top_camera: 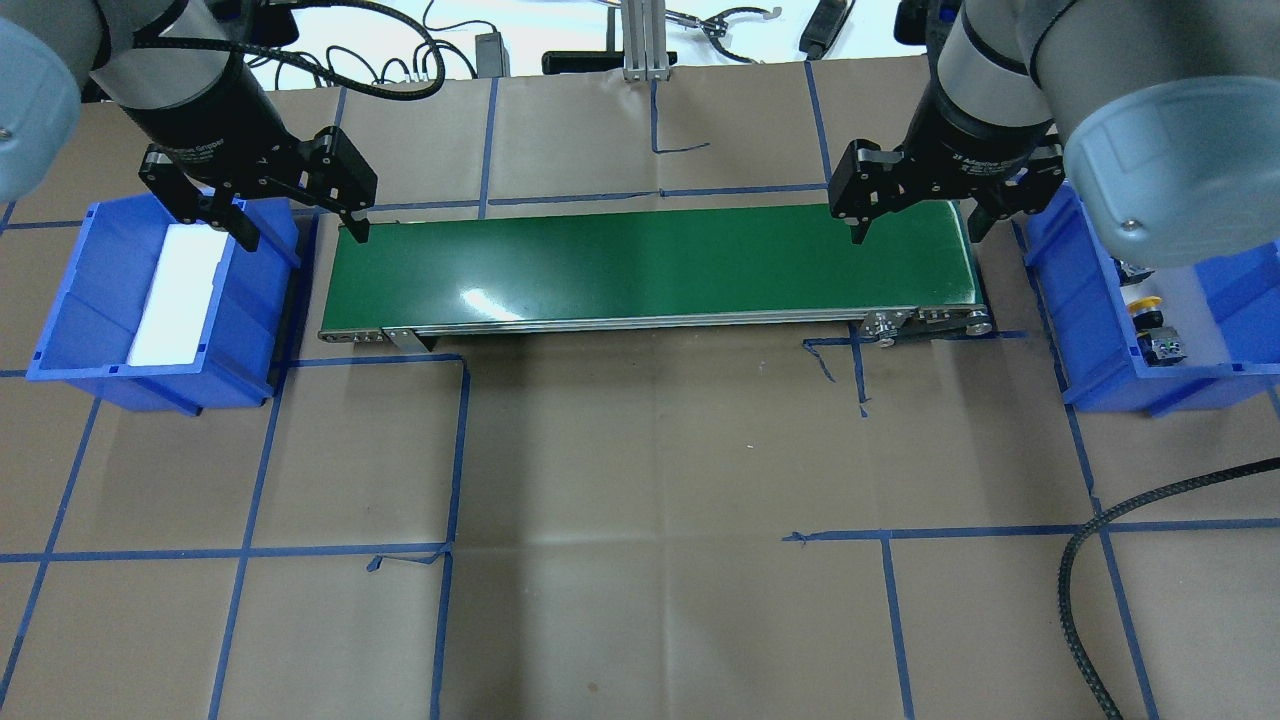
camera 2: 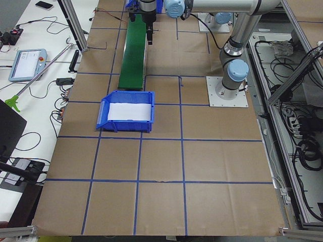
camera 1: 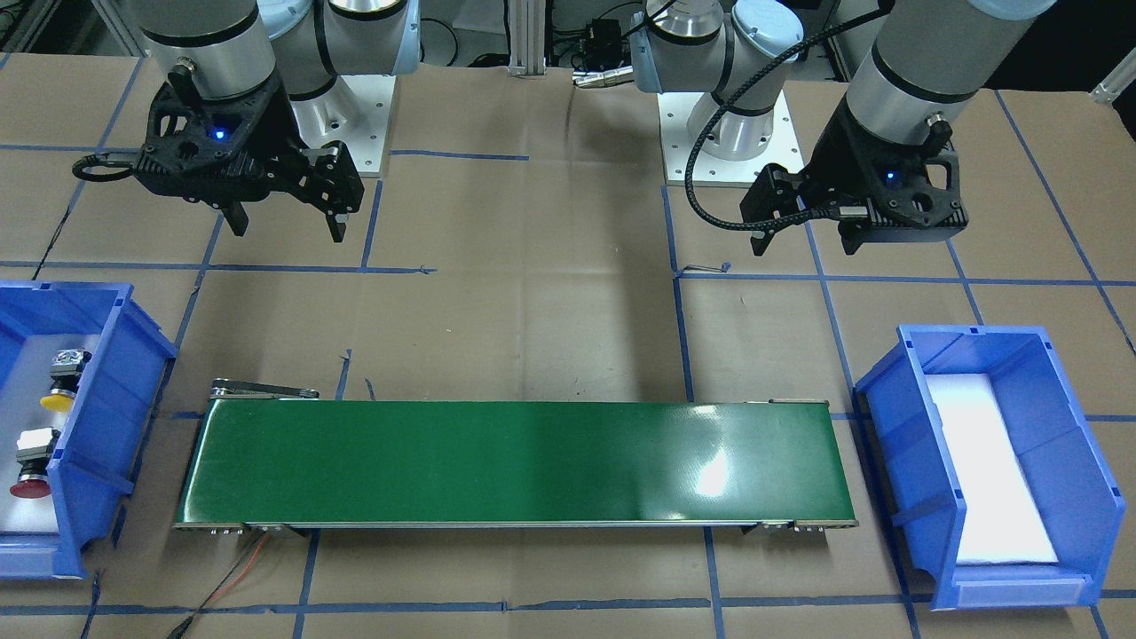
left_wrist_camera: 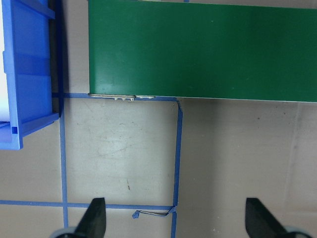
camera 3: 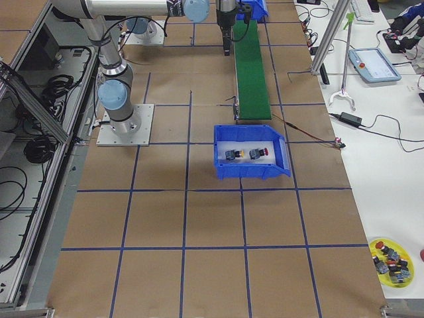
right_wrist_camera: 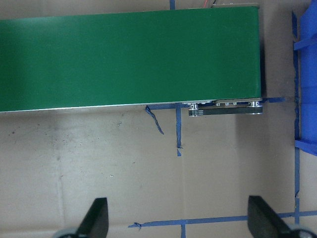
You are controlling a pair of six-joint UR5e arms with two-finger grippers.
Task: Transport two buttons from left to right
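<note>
The yellow-capped button [camera 1: 56, 397] and the red-capped button [camera 1: 32, 480] lie on their sides in the blue bin [camera 1: 98, 399] at the conveyor's end on my right. In the overhead view the yellow button [top_camera: 1143, 304] shows and my arm mostly hides the red one. My right gripper [camera 1: 287, 229] is open and empty, hovering above the table behind that end of the belt, apart from the bin. My left gripper [camera 1: 804, 246] is open and empty, hovering near the belt's other end by the second blue bin [camera 1: 896, 444].
A green conveyor belt [camera 1: 515, 461] lies between the two bins and nothing is on it. The second bin holds only a white liner [camera 1: 990, 470]. Blue tape lines mark the brown table. A black cable [top_camera: 1090, 560] hangs from my right arm above the table.
</note>
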